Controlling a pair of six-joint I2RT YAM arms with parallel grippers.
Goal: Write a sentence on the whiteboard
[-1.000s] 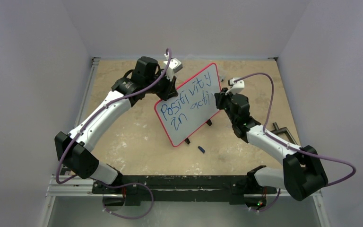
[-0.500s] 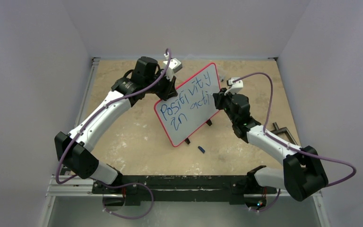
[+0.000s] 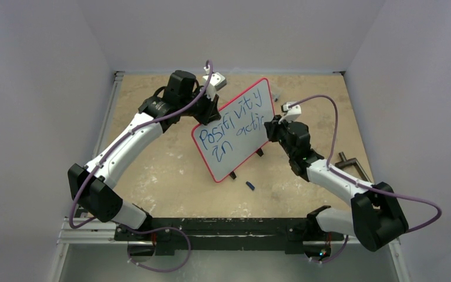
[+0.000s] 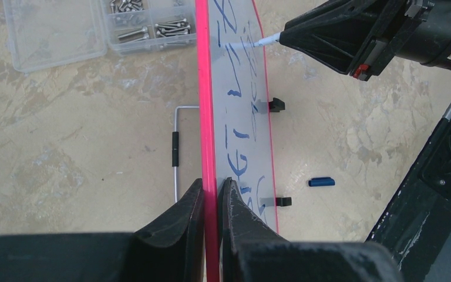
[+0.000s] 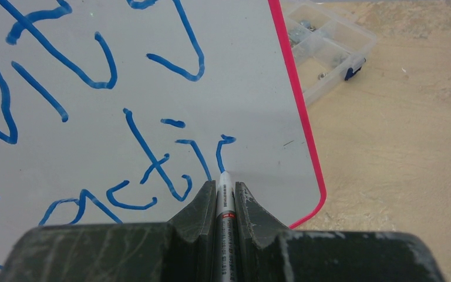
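Observation:
The whiteboard [image 3: 235, 138], glossy white with a thin red frame, stands tilted on two black clip feet and bears blue writing, "Positivity" above "in acti". My left gripper [image 3: 210, 111] is shut on its red top edge, which runs between the jaws in the left wrist view [image 4: 211, 185]. My right gripper [image 3: 272, 125] is shut on a grey marker [image 5: 225, 202]. The marker's tip touches the board [image 5: 123, 70] at the foot of a fresh curved stroke after "acti". The marker tip also shows in the left wrist view [image 4: 267, 40] against the board [image 4: 238, 88].
A blue marker cap [image 3: 250, 185] lies on the table in front of the board. A clear plastic box of screws [image 4: 94, 26] sits behind the board. A black clamp tool [image 3: 351, 164] lies at the right. A thin wire stand [image 4: 177, 147] lies behind the board.
My right gripper has moved slightly down and left along the board, drawing a new blue stroke after "acti". The left arm and the board have not moved.

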